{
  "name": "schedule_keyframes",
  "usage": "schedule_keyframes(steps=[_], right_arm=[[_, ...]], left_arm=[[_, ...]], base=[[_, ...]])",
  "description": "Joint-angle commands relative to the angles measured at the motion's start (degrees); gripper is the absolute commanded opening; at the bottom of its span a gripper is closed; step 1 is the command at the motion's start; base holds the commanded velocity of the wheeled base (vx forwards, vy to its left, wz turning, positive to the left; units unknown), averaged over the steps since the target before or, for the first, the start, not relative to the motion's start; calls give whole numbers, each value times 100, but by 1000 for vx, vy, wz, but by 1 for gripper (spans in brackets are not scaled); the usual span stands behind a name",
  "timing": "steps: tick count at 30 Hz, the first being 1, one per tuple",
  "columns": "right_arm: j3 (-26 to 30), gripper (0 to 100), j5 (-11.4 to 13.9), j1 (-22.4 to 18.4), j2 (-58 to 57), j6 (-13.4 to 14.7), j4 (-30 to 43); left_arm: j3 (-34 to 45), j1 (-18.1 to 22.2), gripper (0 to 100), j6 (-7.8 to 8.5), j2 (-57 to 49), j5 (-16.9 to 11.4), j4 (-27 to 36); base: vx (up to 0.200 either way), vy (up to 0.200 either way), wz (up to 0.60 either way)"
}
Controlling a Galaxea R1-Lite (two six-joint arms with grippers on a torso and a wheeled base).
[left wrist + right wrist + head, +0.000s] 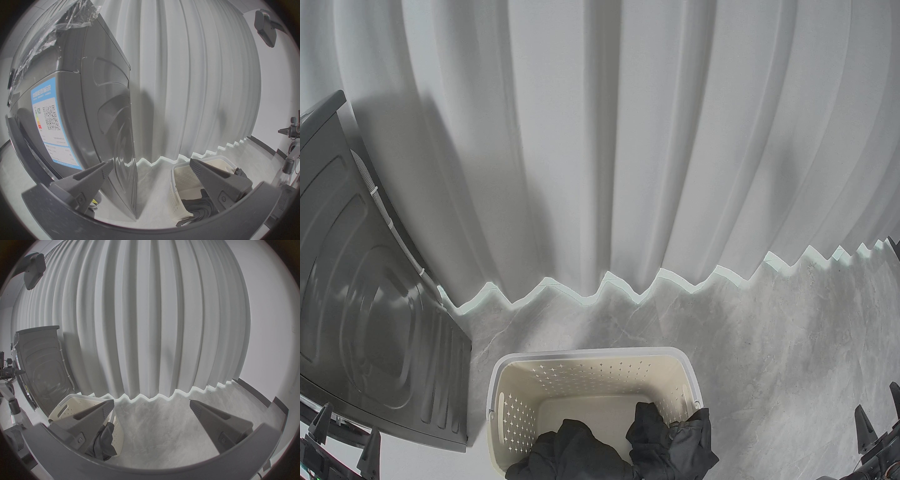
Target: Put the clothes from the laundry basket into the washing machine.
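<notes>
My left gripper [349, 420] and right gripper [876, 400] sit at the head view's lower corners, jaws wide and empty. The dark clothes [575, 447] lie heaped at lower centre inside the laundry basket [594, 355], with one piece lapping its right rim. The basket's long axis runs left-right, mouth upward. I should descend onto a raised fold and stay clear of the rim. The washing machine [369, 300] stands at left.

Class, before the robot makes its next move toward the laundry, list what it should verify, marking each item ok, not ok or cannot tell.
1. The clothes lie in the laundry basket: ok.
2. The left gripper is open and empty: ok.
3. The right gripper is open and empty: ok.
4. The washing machine door is open: cannot tell.
5. The laundry basket stands upright beside the washing machine: ok.
</notes>
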Motion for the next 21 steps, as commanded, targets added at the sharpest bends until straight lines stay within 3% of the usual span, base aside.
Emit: schedule_keyframes(steps=[1, 6, 9, 21], right_arm=[[101, 100, 2, -2, -90, 0, 0], [101, 100, 2, -2, -90, 0, 0], [101, 100, 2, -2, -90, 0, 0], [101, 100, 2, -2, -90, 0, 0]], left_arm=[[101, 0, 100, -1, -96, -1, 0], [101, 0, 100, -10, -96, -1, 0], [101, 0, 100, -10, -96, -1, 0], [101, 9, 100, -1, -96, -1, 0]], base=[[0, 0, 0], [0, 0, 0], [200, 0, 0], [0, 0, 0]])
